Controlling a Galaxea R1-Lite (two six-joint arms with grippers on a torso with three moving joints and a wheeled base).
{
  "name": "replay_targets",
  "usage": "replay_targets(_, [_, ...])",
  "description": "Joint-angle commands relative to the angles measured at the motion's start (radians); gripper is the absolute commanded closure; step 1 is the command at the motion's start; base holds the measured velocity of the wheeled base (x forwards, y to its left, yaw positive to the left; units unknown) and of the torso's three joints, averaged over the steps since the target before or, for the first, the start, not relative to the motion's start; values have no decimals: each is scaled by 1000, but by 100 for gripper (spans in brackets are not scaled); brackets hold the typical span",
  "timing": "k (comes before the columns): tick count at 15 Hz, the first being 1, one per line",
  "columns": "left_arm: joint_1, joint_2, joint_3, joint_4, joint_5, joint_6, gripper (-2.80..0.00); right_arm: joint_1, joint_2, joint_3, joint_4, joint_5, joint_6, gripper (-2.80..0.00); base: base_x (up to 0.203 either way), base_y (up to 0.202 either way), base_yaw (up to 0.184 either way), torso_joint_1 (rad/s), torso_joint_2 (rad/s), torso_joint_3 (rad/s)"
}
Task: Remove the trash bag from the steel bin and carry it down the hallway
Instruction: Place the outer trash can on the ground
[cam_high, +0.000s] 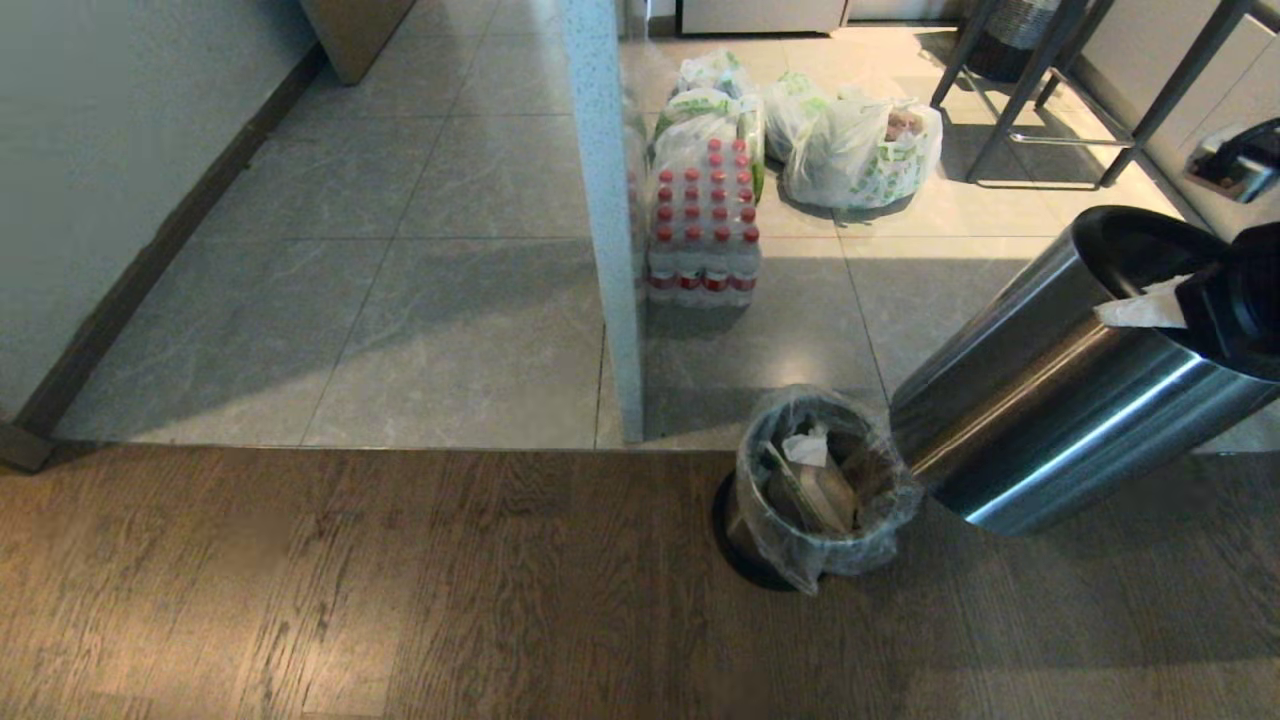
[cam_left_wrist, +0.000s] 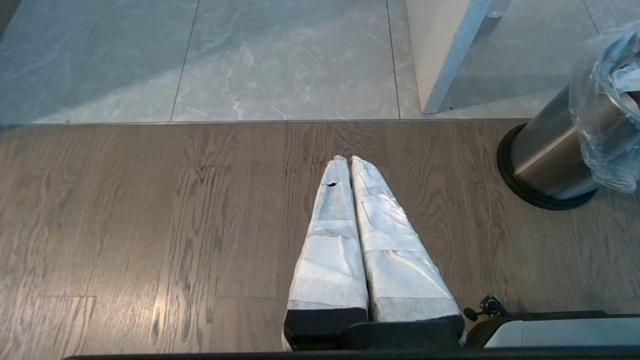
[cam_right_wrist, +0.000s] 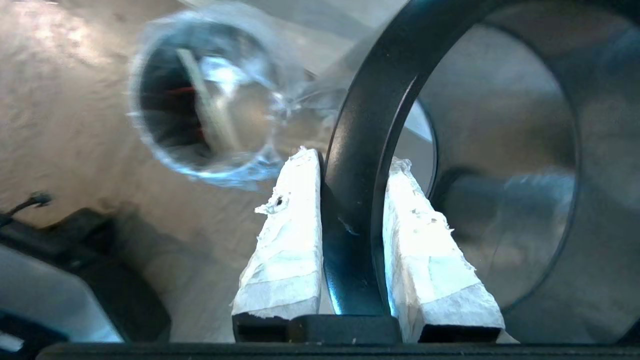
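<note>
Steel bin (cam_high: 1060, 400) empty, tilted, black rim pinched in right hand (cam_right_wrist: 350, 165), bagged bin (cam_high: 815, 490) below-left.

Two steel bins: one lined (cam_high: 800, 500) standing on the wood floor, one empty (cam_high: 1050, 400) tilted in the air. One pack of red-capped bottles (cam_high: 703, 225). About four white grocery bags (cam_high: 860, 150).

Left claw (cam_left_wrist: 350, 162) white-taped tapered fingers, black bases, right claw (cam_right_wrist: 350, 165) alike
</note>
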Motion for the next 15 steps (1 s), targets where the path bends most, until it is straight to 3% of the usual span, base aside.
replay_targets(1, [0, 0, 1, 0, 0, 0, 0, -44, 84, -40, 3, 1, -4, 0, 0, 0, 0, 0, 0, 0])
replay_targets(7, [0, 0, 0, 0, 0, 0, 0, -140, 265, -125, -2, 1, -7, 0, 0, 0, 0, 0, 0, 0])
replay_targets(15, [0, 0, 2, 0, 0, 0, 0, -195, 535, -178, -1, 4, 5, 0, 0, 0, 0, 0, 0, 0])
